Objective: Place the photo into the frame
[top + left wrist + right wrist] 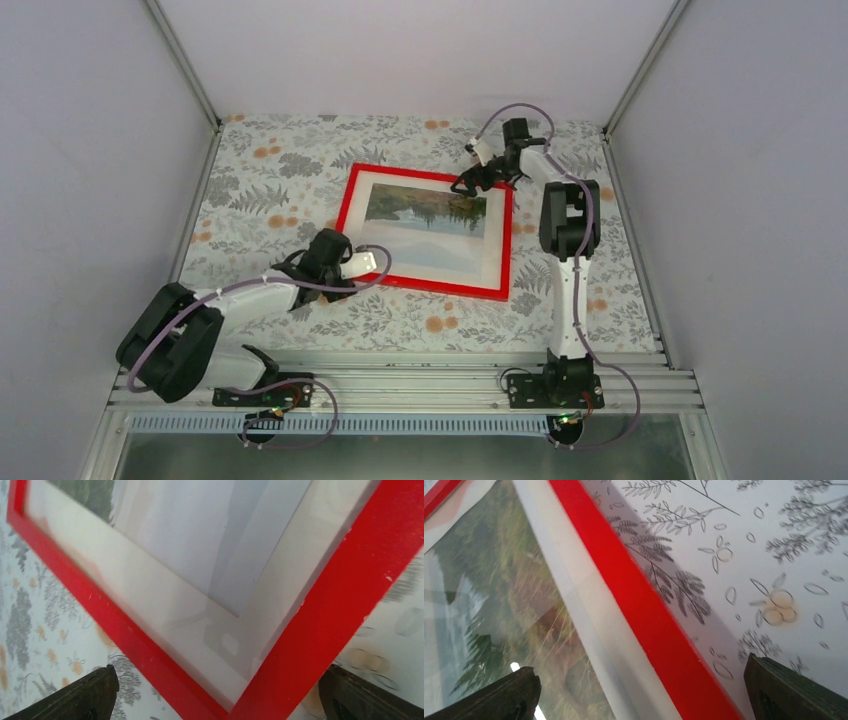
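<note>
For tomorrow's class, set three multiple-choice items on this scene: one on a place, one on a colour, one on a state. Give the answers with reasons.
1. Where is the photo? A inside the frame; B beside it; C underneath it.
2. What colour is the frame's edge? A blue; B red; C black.
3. How do the left fingers stand? A shut on the photo; B shut on nothing; C open.
Answers: 1 A, the landscape shows through the pane, bordered by the white mat. 2 B, the edge is bright red in every view. 3 C, they stand wide apart, either side of a frame corner.
</note>
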Available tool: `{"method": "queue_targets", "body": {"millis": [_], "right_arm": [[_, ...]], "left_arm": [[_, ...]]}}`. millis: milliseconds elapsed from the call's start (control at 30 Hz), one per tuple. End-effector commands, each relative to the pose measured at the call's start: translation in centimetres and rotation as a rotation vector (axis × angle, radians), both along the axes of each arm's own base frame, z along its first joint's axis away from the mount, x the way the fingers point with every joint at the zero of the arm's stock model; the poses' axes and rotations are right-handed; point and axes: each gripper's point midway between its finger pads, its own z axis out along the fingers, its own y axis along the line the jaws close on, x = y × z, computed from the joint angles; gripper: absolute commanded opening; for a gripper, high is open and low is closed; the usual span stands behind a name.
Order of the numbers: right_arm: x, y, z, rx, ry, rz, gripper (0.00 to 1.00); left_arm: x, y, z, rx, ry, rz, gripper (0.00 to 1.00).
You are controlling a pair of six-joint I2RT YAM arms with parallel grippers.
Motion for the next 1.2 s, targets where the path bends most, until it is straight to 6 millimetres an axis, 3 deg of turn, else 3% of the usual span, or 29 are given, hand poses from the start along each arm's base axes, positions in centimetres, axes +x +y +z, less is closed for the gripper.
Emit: {"method": "queue_targets", "body": {"millis": [0, 167, 267, 333, 567, 667, 867, 1067, 1167], "right_arm": [[-4.5, -1.7, -1.0, 0.052, 0.153, 0.022, 1.0], [-10.6, -2.8, -0.9, 0.065, 0.238, 0.072, 1.0], [-14.6, -3.0, -0.8, 0.062, 0.277, 0.11, 1.0], [-17.9, -3.2, -1.1, 0.064, 0.332, 0.128, 1.0], [-25.6, -3.6, 0.0, 0.052, 0.378, 0.224, 1.0], [-27.6, -2.8, -0.1, 0.038, 0.372, 0.264, 1.0], [-31.2, 0.9, -0.8, 0.022, 0.389, 0.38, 1.0], [-32.8, 5.0, -1.2, 0.016, 0.384, 0.461, 1.0], [-32.9, 7.3, -0.9, 0.026, 0.38, 0.497, 1.0]], "left_arm": [[4.2, 1.6, 1.2, 0.004, -0.1, 0.153, 1.0], [8.8, 3.4, 1.1, -0.051, -0.068, 0.302, 1.0], [11.8, 3.4, 0.9, -0.098, -0.034, 0.361, 1.0], [14.1, 2.5, 1.3, -0.142, -0.017, 0.382, 1.0], [18.7, -1.0, -0.5, -0.256, 0.124, 0.403, 1.0], [19.9, -3.5, -0.5, -0.328, 0.191, 0.345, 1.0], [21.1, -8.5, -0.6, -0.441, 0.339, 0.202, 1.0], [22.4, -10.5, -2.9, -0.428, 0.408, 0.179, 1.0], [24.1, -10.7, -2.5, -0.425, 0.383, 0.201, 1.0]]}}
